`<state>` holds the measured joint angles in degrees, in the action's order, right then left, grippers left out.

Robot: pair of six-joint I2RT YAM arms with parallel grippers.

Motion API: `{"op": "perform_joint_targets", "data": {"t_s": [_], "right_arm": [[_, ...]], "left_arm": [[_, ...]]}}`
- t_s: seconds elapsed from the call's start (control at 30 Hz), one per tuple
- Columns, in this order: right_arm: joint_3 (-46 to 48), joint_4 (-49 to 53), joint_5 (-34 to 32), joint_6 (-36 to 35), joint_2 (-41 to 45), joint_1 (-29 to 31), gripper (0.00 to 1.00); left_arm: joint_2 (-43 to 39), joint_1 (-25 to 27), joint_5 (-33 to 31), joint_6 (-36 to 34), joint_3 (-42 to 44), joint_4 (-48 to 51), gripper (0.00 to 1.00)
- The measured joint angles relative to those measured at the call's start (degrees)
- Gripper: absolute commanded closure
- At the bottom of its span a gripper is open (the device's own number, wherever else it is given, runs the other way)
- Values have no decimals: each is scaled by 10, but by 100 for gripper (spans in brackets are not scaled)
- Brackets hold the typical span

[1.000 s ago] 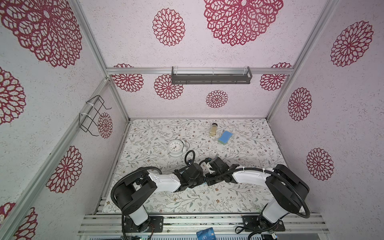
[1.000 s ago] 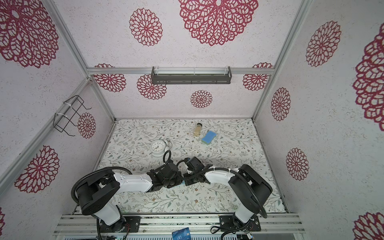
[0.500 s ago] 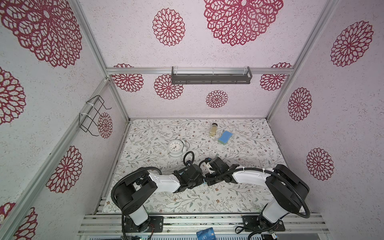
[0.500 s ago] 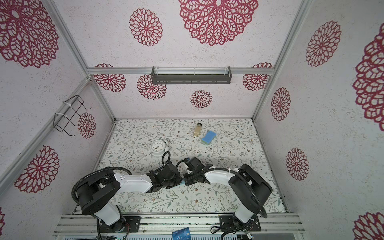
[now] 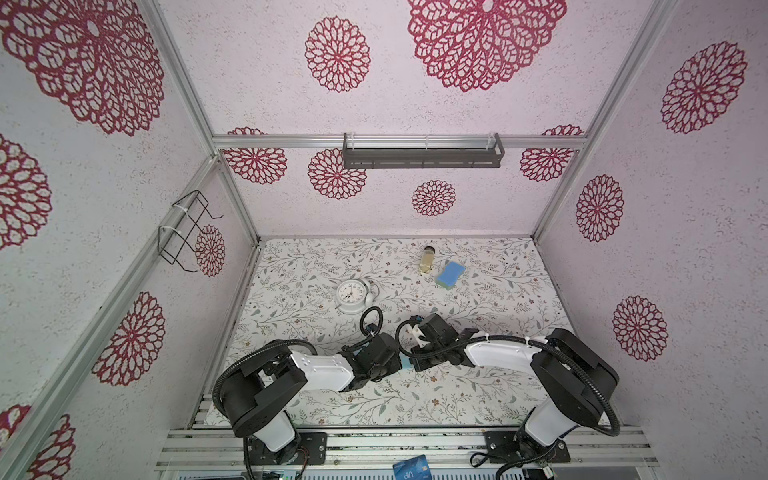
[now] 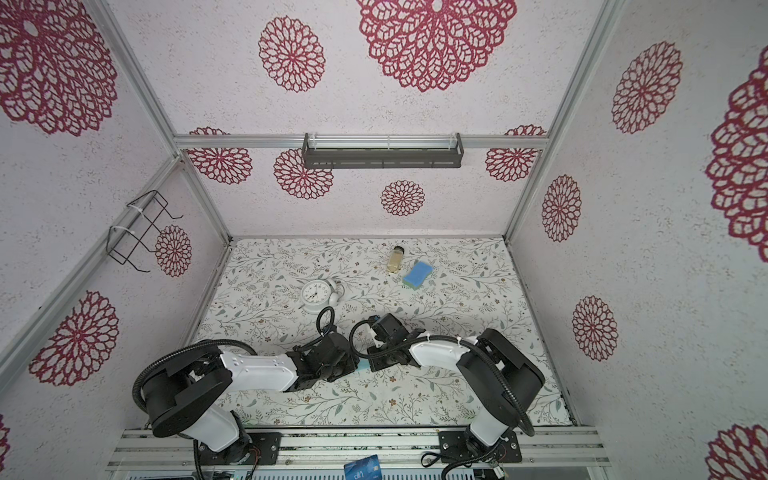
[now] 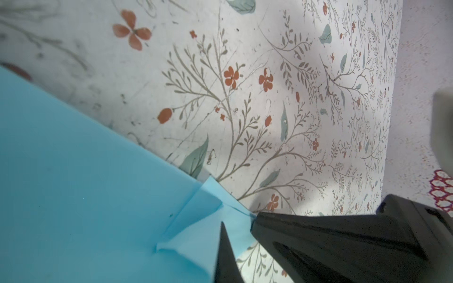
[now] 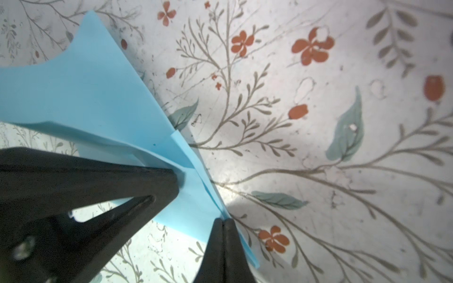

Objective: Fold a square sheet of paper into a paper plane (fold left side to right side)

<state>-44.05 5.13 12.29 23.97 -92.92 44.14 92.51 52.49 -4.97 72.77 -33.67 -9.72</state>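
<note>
Paper plane [image 8: 98, 98] is pinched by your left hand [image 8: 175, 182] and right hand [image 8: 222, 221], both clamped on thin layers. Diverging pulls could tear it or spring the creases.

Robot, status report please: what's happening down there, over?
Left gripper, right gripper shut, pinching folded blue paper. Edge raised off table. Nothing blocking; clock, sponge far back.
</note>
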Motion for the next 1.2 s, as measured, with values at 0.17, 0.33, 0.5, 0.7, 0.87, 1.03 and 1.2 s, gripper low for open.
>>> {"op": "perform_joint_targets", "data": {"t_s": [0.17, 0.33, 0.5, 0.7, 0.87, 1.03, 1.2], "right_arm": [[-13, 26, 9, 5, 10, 0, 100], [-31, 32, 24, 16, 17, 0, 100], [-33, 30, 32, 21, 16, 1, 100], [-32, 23, 31, 25, -3, 3, 100], [-18, 21, 26, 26, -12, 4, 100], [-9, 11, 24, 26, -9, 3, 100], [5, -7, 21, 26, -2, 0, 100]], "left_arm": [[0, 0, 0, 5, 1, -2, 100], [0, 2, -1, 10, 1, -1, 100], [0, 2, -1, 12, 1, -1, 100], [0, 2, -1, 15, 1, -1, 100], [0, 2, -1, 18, 1, -1, 100], [1, 2, -1, 22, 1, -2, 100], [1, 2, -1, 24, 1, -2, 100]]}}
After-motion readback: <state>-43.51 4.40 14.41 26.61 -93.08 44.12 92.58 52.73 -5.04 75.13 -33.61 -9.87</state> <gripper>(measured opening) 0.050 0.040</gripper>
